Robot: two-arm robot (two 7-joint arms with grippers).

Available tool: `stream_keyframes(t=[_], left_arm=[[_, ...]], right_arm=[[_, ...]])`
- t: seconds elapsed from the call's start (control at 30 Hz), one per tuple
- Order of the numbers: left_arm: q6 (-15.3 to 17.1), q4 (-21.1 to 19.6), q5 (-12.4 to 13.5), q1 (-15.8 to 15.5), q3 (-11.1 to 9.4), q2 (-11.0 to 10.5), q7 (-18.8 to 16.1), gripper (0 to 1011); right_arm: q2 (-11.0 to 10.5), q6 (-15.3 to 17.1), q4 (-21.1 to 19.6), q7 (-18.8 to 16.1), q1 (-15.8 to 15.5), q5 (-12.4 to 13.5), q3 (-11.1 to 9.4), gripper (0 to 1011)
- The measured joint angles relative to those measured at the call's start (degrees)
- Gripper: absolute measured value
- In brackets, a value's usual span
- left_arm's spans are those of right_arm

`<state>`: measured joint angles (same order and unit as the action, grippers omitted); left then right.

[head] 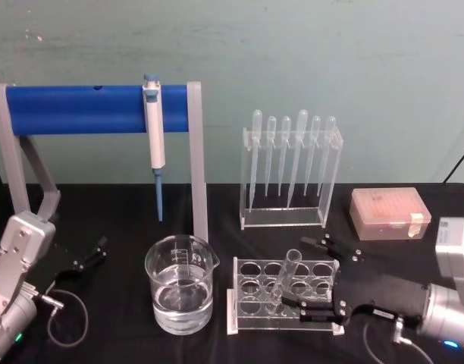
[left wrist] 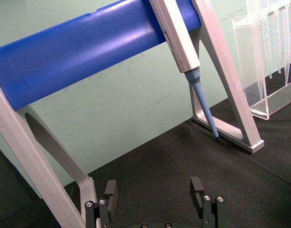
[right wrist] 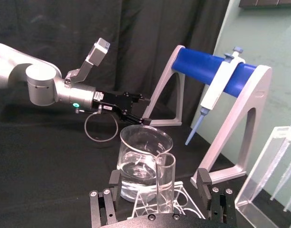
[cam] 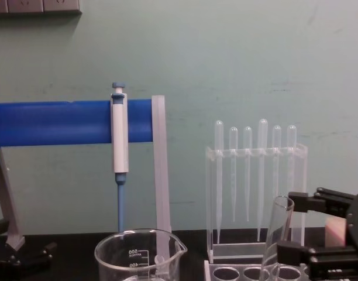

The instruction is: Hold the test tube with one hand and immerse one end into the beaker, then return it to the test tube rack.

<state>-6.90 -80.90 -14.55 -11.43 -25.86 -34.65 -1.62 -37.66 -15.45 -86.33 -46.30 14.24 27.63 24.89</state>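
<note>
Your right tool (head: 294, 273) sits spread astride the test tube (head: 287, 274), which leans in its rack (head: 247, 302); the beaker (head: 180, 294) stands at the rack's 9 o'clock. Grasp, dip and return are not yet done. Your left tool (head: 91, 255) is parked, spread.

Black right gripper (head: 296, 273) on a silver wrist reaches in from four o'clock, jaws spread wide. Matching left gripper (head: 92, 254) sits at eight o'clock, jaws apart.
</note>
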Motion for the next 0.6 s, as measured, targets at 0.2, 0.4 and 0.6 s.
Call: stream_keyframes(t=[0.2,0.4,0.6], left_arm=[[0.0,0.0,0.0,0.0,0.0,0.0,0.0,1000],[0.0,0.0,0.0,0.0,0.0,0.0,0.0,1000],[0.0,0.0,0.0,0.0,0.0,0.0,0.0,1000]], right_arm=[[1.19,2.51,1.44,-0.6,1.76,1.34,1.09,1002],[2.07,3.69,2.48,-0.59,2.79,2.48,1.76,1002],[2.54,3.93,3.28,-0.51,3.3,2.89,2.27,1000]])
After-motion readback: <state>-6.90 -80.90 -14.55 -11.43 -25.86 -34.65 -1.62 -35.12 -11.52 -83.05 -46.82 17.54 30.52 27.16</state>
